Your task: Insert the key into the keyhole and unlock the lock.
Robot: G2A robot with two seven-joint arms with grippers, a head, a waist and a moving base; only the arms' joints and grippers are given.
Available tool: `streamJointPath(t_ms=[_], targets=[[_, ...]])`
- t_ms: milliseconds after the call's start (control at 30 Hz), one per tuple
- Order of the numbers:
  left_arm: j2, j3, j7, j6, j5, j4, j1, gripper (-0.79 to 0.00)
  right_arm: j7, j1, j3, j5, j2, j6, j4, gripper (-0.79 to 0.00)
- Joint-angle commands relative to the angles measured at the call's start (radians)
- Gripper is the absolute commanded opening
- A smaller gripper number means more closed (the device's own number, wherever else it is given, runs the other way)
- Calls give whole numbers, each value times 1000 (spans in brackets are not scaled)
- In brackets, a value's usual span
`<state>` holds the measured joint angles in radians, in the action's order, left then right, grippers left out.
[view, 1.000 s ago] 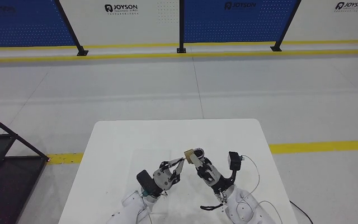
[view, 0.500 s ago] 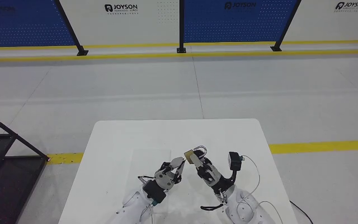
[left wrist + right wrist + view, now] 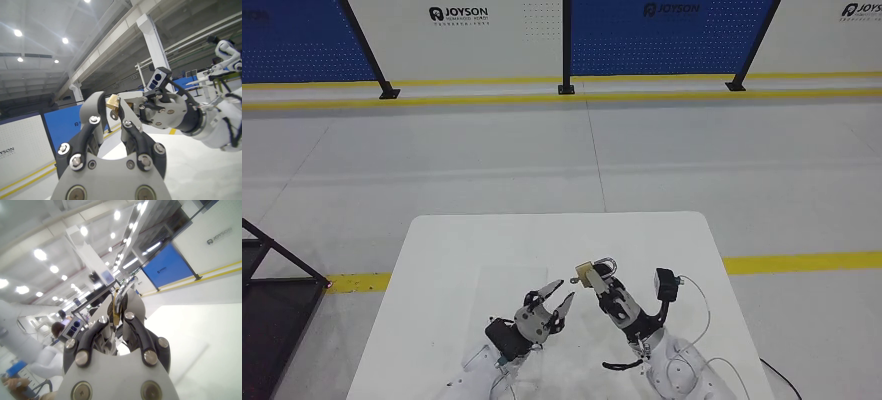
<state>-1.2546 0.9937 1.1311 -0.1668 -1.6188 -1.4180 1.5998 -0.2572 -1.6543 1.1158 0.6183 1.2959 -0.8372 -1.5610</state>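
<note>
One second has seen your left claw (image 3: 567, 292) open partway, empty, and back off toward 7 o'clock from the lock (image 3: 587, 271), which your right claw (image 3: 598, 283) grips above the worktop (image 3: 492, 250) with the key (image 3: 114, 114) lodged in its keyhole, so insertion looks done, unlocking unconfirmed.

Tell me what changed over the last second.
The left gripper opened, let go of the key and eased back a little from the padlock. The key stayed in the padlock, and the right gripper stayed shut on the padlock above the table.
</note>
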Motion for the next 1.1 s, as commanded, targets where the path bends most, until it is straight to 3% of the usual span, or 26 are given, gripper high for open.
streamJointPath(t_ms=[0,267,533,867,1067], targets=[[9,18,-29,-138,85,-31,28,0,-3,2,1,4,1,14,2,-785],[69,212,-291,-572,415,-171,176,0,60,22,10,31,-1,119,28,-785],[118,381,-619,-838,781,-202,258,0,241,84,-35,46,4,284,91,-785],[174,466,-874,-846,1096,-214,293,0,474,173,-147,62,23,428,197,-785],[179,497,-872,-846,1106,-208,294,0,554,230,-217,113,38,507,266,-785]])
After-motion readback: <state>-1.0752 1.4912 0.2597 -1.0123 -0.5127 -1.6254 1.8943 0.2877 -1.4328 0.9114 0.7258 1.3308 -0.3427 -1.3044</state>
